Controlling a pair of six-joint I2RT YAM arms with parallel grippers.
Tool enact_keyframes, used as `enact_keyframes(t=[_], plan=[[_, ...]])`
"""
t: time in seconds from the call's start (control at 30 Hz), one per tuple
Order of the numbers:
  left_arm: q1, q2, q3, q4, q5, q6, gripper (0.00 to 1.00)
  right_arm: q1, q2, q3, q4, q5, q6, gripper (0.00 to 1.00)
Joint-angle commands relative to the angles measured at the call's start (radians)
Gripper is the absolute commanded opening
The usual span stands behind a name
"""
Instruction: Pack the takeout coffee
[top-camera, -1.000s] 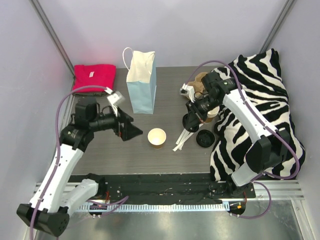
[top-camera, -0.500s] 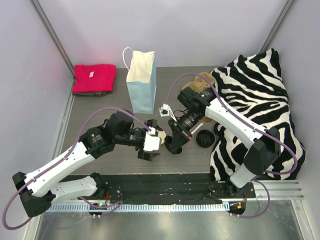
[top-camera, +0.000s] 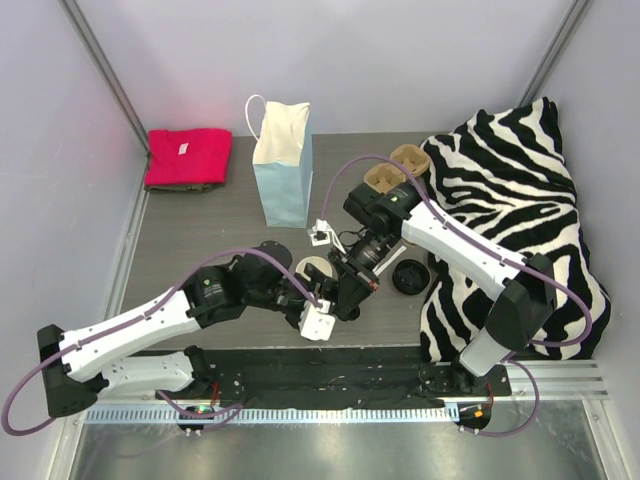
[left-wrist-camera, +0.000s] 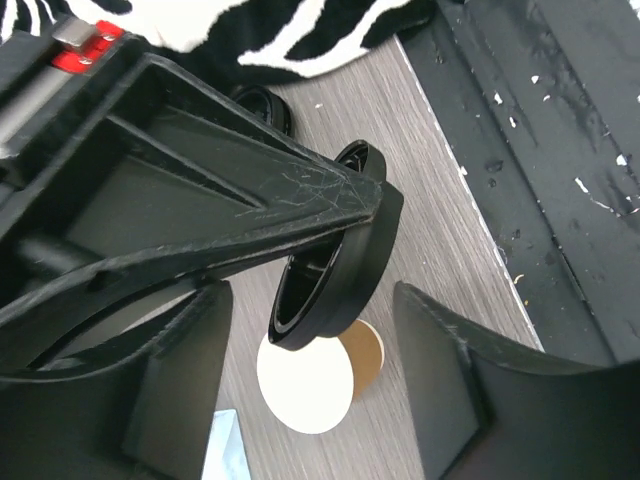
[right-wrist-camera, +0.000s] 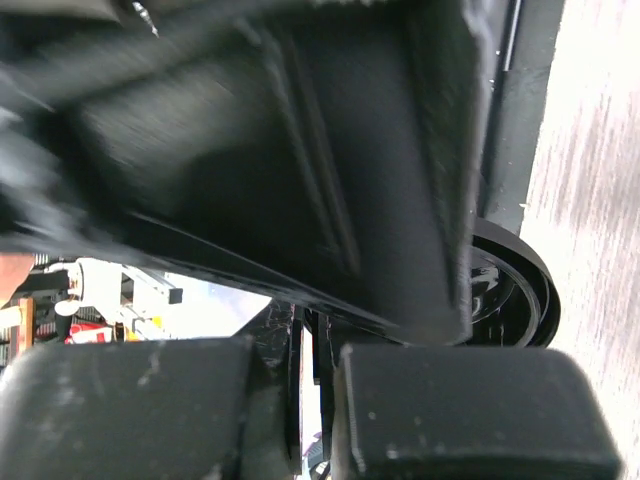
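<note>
Above the tan kraft-paper cup (left-wrist-camera: 305, 385), right gripper (top-camera: 350, 288) pinches a tilted round black plastic lid (left-wrist-camera: 335, 255); level it first; left gripper (left-wrist-camera: 312, 292) stands wide.

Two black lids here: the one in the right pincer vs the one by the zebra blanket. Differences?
The held lid is clamped in the right pincer, on edge by the cup; the loose lid lies flat on the table, untouched. The held lid is near mid-table; the loose lid sits beside the zebra blanket. Both are round and black.
</note>
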Motion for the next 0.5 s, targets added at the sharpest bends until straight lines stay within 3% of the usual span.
enact_keyframes(t=[0.0, 0.17, 0.3, 0.33, 0.47], plan=[[-0.043, 0.0, -0.024, 0.112, -0.064, 0.02, 0.64, 0.018, -0.003, 0.018, -0.14, -0.05, 0.0, 0.01], [-0.073, -0.005, -0.048, 0.137, -0.098, 0.021, 0.53, 0.024, 0.002, 0.027, -0.14, -0.059, 0.006, 0.01], [-0.086, -0.012, -0.044, 0.132, -0.105, 0.003, 0.32, 0.024, 0.003, 0.049, -0.14, -0.051, 0.014, 0.01], [-0.086, -0.012, -0.039, 0.126, -0.111, -0.006, 0.29, 0.024, 0.005, 0.061, -0.142, -0.033, 0.014, 0.04], [-0.083, -0.02, -0.016, 0.085, -0.165, -0.179, 0.15, 0.005, 0.003, 0.188, -0.14, 0.047, 0.031, 0.35]])
